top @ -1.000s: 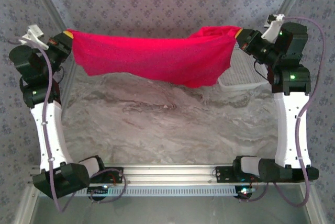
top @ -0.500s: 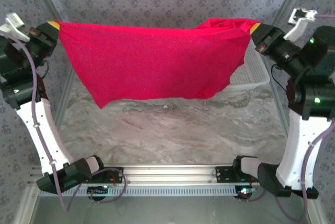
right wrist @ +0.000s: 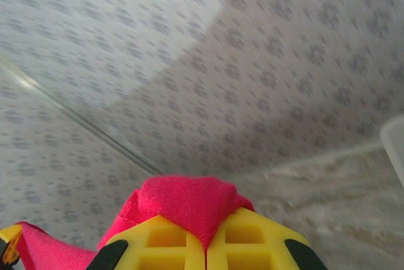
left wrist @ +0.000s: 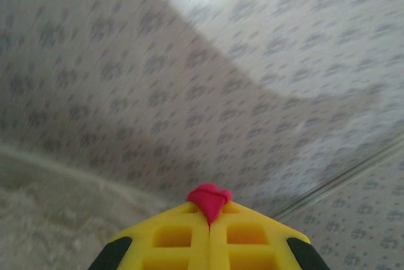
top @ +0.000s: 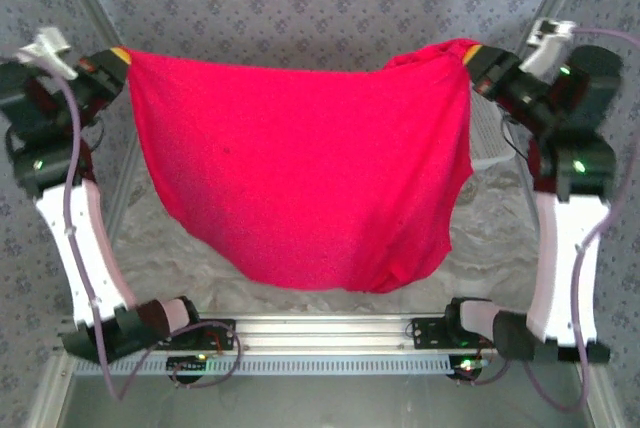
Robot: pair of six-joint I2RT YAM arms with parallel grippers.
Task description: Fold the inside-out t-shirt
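Pincers on both arms were squeezed tight shut on cloth. The left pincer (top: 119, 55) held one top corner of the plain bright red soft cloth t-shirt (top: 300, 168), and in the left wrist view only a tiny red bit (left wrist: 209, 197) poked out between its yellow fingers (left wrist: 173, 235). The right pincer (top: 473, 54) held the other top corner, and in the right wrist view a bigger bunch of red cloth (right wrist: 186, 204) was folded over its yellow fingers (right wrist: 246, 238). The t-shirt hung high in the air between the two pincers like a flag, spread wide, with its bottom edge drooping low over the grey marble-look table (top: 150, 248). The white plastic lattice basket (top: 488, 143) sat on the table on the right side, mostly hidden behind the t-shirt. What was inside the basket could not be seen.
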